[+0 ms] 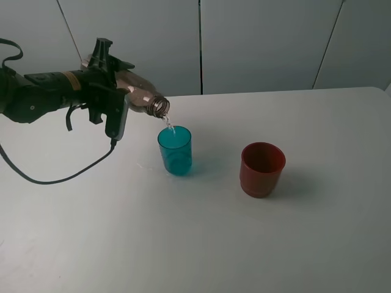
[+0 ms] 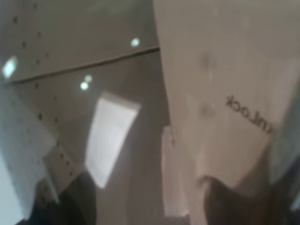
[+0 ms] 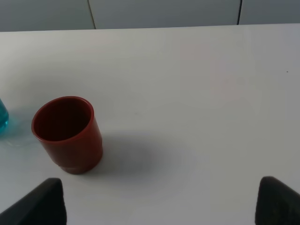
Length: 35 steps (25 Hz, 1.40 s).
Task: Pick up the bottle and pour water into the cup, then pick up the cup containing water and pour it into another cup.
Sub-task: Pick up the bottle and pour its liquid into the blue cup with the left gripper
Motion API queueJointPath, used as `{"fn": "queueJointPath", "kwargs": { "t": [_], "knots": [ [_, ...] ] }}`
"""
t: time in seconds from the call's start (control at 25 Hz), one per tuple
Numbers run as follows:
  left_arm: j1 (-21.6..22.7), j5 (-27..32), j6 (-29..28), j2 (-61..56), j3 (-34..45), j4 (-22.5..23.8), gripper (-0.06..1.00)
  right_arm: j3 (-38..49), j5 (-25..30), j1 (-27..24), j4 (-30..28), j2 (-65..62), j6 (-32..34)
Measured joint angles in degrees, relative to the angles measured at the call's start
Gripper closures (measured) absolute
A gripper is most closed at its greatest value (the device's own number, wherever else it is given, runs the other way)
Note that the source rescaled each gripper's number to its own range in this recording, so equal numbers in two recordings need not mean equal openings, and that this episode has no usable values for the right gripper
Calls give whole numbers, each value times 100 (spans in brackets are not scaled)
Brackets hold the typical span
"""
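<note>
My left gripper point(image 1: 116, 88) is shut on the smoky brown bottle point(image 1: 143, 97), which lies tilted almost level above the table. The bottle's open neck points right and down over the teal cup point(image 1: 175, 151), and a thin stream of water point(image 1: 168, 126) falls into it. The left wrist view is filled by the blurred bottle point(image 2: 225, 93) up close. The red-brown cup point(image 1: 263, 169) stands upright to the right of the teal one, and it looks empty point(image 3: 68, 133). My right gripper point(image 3: 159, 206) is open, hanging back from the red cup; the exterior view does not show it.
The white table point(image 1: 244, 244) carries only the two cups. A black cable point(image 1: 55, 177) hangs from the left arm down to the table. A grey panelled wall point(image 1: 263, 43) runs behind the table's far edge.
</note>
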Motion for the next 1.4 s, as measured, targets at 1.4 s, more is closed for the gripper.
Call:
{"fn": "queueJointPath", "kwargs": {
  "t": [1.4],
  "knots": [
    [0, 226, 300, 57, -110, 387, 94, 0, 0, 0, 0, 0, 0]
  ]
}}
